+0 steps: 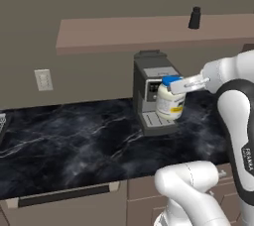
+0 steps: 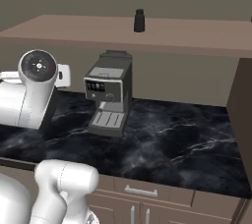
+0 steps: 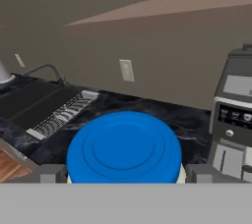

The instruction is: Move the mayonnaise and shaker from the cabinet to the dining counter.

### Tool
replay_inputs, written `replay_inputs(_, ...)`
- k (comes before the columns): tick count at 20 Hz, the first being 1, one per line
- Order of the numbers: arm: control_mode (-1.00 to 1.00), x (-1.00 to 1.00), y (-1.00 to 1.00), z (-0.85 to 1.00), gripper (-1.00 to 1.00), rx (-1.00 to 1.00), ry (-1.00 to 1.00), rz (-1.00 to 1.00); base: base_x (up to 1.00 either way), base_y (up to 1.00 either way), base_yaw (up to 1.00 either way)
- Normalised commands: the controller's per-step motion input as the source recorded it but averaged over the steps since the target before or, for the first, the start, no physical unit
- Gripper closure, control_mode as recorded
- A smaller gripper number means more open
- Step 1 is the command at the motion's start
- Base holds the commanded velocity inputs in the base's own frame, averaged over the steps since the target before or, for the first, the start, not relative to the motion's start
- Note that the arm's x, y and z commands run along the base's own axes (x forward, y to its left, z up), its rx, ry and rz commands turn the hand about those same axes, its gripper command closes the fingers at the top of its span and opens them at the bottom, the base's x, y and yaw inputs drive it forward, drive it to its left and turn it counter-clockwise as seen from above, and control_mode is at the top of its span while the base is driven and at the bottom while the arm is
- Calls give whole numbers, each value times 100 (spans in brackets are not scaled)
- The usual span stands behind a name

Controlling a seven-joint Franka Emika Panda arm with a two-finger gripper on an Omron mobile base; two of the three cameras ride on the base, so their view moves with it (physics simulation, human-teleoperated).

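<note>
The small white blue-lidded mayonnaise jar [image 1: 170, 100] was seen gripped at its lid by the white two-finger gripper [image 1: 174, 85], held in the air in front of the grey coffee machine [image 1: 151, 91], w/ jaws spread wide around it. In the hand view, the blue lid [image 3: 124, 148] sat betw. the fingertips [image 3: 49, 174]. In the right base view, the tiny dark shaker [image 2: 139, 20] stood upright on the tan-brown shelf board [image 2: 187, 34], above the black marble worktop [image 2: 172, 139].

My left base view looks forward and down from behind the arm, which rises at lower right of the frame; my right base view does the same with the arm at lower left. Both share the coffee machine [image 1: 151, 91], the black marble worktop [image 1: 74, 141] and the cabinet [image 1: 124, 32] above. My hand view sits close over the mayonnaise [image 3: 124, 147], facing the wall.
</note>
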Motion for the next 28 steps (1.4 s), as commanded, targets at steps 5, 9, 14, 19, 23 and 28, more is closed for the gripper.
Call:
replay_inputs(5, 100, 0, 0, 0, 100, 0, 0, 0, -64, 30, 28)
replay_inputs(9, 100, 0, 0, 0, 100, 0, 0, 0, -78, 59, 61)
replay_inputs(14, 100, 0, 0, 0, 100, 0, 0, 0, -60, 90, 80)
replay_inputs(19, 100, 0, 0, 0, 100, 0, 0, 0, -45, 80, 89)
replay_inputs(23, 100, 0, 0, 0, 100, 0, 0, 0, -36, 61, 95)
replay_inputs(28, 100, 0, 0, 0, 100, 0, 0, 0, -30, 58, 97)
